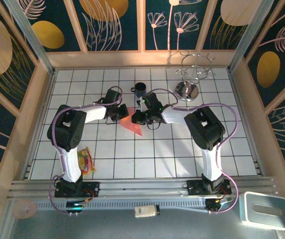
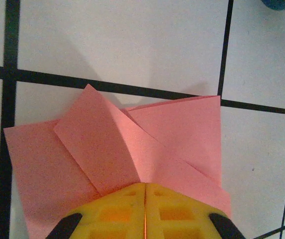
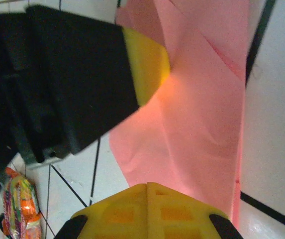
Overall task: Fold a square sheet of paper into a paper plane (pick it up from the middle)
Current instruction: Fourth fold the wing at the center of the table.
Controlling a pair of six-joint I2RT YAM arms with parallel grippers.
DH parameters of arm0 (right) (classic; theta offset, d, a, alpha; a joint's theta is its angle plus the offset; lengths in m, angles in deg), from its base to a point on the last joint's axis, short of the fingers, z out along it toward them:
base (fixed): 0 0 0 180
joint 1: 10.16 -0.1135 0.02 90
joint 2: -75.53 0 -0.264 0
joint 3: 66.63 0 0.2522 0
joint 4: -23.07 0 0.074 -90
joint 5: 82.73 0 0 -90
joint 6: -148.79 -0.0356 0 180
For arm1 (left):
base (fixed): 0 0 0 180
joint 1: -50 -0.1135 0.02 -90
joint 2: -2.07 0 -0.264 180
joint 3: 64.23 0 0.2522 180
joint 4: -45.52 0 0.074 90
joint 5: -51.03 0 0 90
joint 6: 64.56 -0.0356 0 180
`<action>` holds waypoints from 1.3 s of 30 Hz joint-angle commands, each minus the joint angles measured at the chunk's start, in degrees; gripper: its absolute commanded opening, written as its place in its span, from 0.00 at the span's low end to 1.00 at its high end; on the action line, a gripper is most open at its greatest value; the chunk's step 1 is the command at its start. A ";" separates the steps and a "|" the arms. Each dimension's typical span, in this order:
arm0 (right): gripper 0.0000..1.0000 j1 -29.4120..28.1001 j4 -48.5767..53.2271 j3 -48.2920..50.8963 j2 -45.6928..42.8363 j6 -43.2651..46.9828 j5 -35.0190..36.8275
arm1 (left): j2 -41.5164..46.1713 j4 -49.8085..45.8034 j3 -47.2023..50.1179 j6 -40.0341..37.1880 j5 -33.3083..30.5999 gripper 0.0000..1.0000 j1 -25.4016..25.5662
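snack packet [image 1: 85, 160]: far left of the tiled table [image 1: 182, 154], near the left arm's base, well apart from the work.
left gripper [image 1: 116, 112]: low on the table at the paper's left end. In its wrist view the yellow fingers [image 2: 117, 211] are closed flush together, and the flaps rise on both sides of their seam, so it looks pinched on the centre fold.
the paper plane [image 1: 131, 125]: pink-red, mid-table between the two grippers, with its point toward the near edge.
fold state: diagonal flaps already overlap [image 2: 102, 144] and the creases are visible. The shape is loose and uneven, not a clean narrow dart.
right gripper [image 1: 142, 118]: at the paper's right edge, jaws closed. Its tips [image 3: 122, 214] sit on the sheet; can't tell if it is pinching or only pressing.
mug [image 1: 140, 90]: dark, just behind the grippers, not touching the paper.
wire rack [image 1: 192, 74]: back right, not involved.
progress: judged late-middle. The main folds are in; the centre crease needs sharpening, the wings need evening, and the mid-body pickup is not done yet.
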 commanded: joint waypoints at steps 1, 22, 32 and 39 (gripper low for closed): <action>0.02 -0.37 1.87 -2.53 2.61 -0.45 0.69 | -2.24 -4.72 -0.07 -1.40 -2.97 0.08 -0.12; 0.02 -0.99 7.72 -1.36 4.21 4.03 0.06 | -4.08 -7.85 0.46 -0.61 -8.63 0.08 -0.07; 0.02 -2.06 9.95 8.56 -2.97 6.53 0.00 | -4.36 -7.44 1.69 0.03 -9.67 0.08 -0.07; 0.02 -2.21 12.22 13.76 -7.38 7.11 1.51 | -3.60 -7.27 1.96 -0.01 -9.19 0.08 -0.02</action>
